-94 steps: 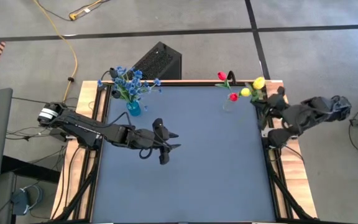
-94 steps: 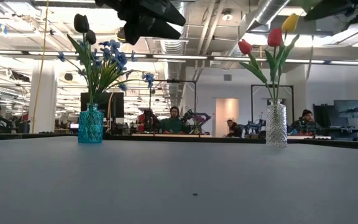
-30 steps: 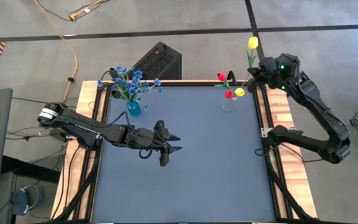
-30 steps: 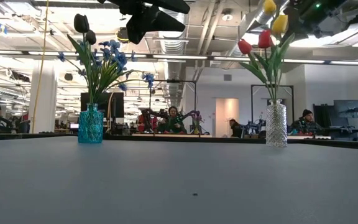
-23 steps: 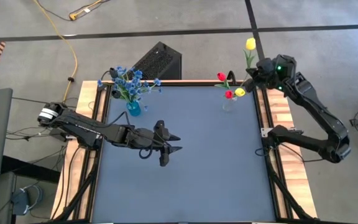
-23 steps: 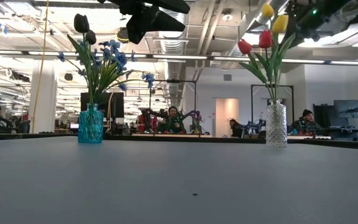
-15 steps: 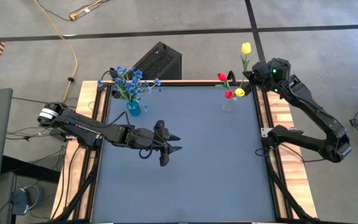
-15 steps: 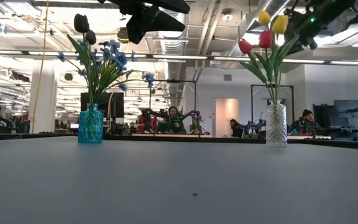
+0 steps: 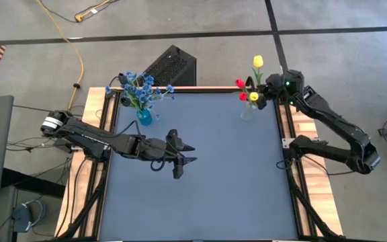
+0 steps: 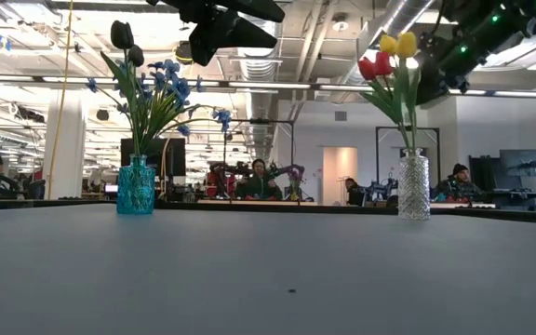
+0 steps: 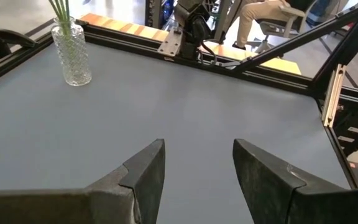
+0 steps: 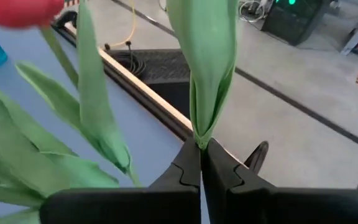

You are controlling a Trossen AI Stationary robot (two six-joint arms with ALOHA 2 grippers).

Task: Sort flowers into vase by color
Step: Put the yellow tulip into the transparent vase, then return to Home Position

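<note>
My right gripper hovers over the clear glass vase at the table's far right and is shut on a yellow tulip. That vase stands upright and holds two red tulips and another yellow tulip by their stems. The blue vase at the far left holds the blue blossoms. My left gripper is open above the middle of the table and touches nothing. Whether the held stem's lower end is in the vase does not show. My right gripper pinches the yellow tulip's green stem between its two fingertips, just under the base of a long leaf. The fingers lie across the stem. The flower is lifted clear of the table, its bloom above the fingers and out of the wrist view.
The grey table top is bare in its middle and near half. A black box sits on the floor beyond the far edge. Black rails frame the table. People sit in the room behind.
My right gripper has carried the yellow tulip from beyond the far right corner toward the table's left and down, to just above the clear vase. The tulips standing in that vase have been nudged toward the left. The left arm has kept still.
</note>
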